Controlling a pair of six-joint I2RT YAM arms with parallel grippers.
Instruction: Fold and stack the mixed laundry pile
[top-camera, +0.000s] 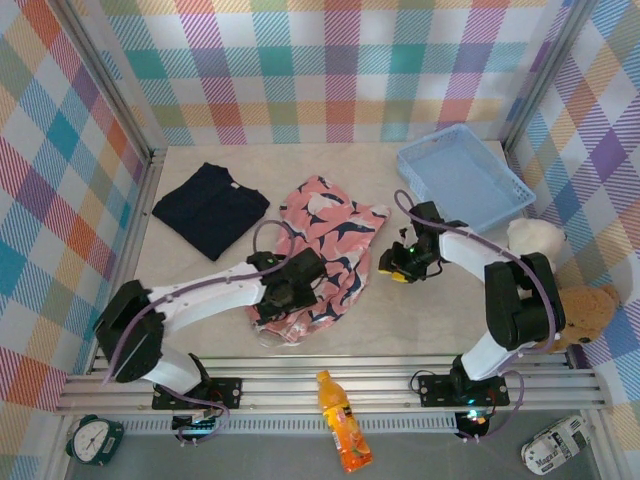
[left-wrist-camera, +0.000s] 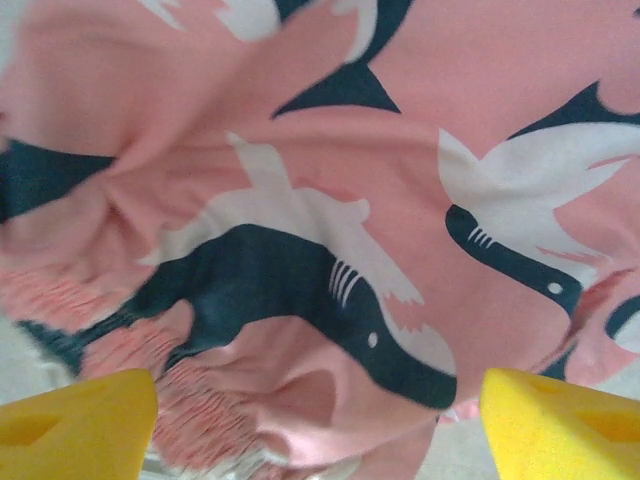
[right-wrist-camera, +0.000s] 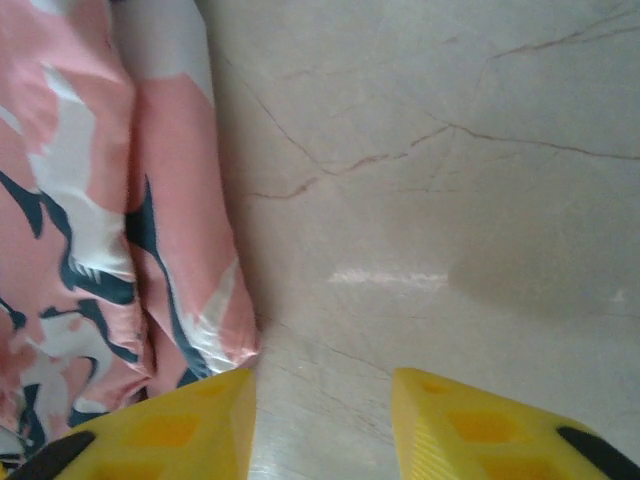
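Both held nothing: left claw (left-wrist-camera: 318, 420) gaped over crumpled pink shark-print cloth garment (left-wrist-camera: 300, 150), right claw (right-wrist-camera: 320, 410) part-open; overhead showed you a folded dark navy garment (top-camera: 210, 208).

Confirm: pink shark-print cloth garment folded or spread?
Spread and rumpled: the pink shark-print cloth garment lies loose on the table with bunched wrinkles, no neat fold.

Probably a robot lab: checked backdrop walls (top-camera: 330, 70), aluminium frame (top-camera: 330, 386) around the table (top-camera: 425, 320).

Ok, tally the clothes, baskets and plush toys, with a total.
Cloth garments: 2, dark navy garment, pink navy-and-white printed garment
Light blue plastic basket: 1
Plush toys: 2, white plush toy, brown plush bear
Total: 5
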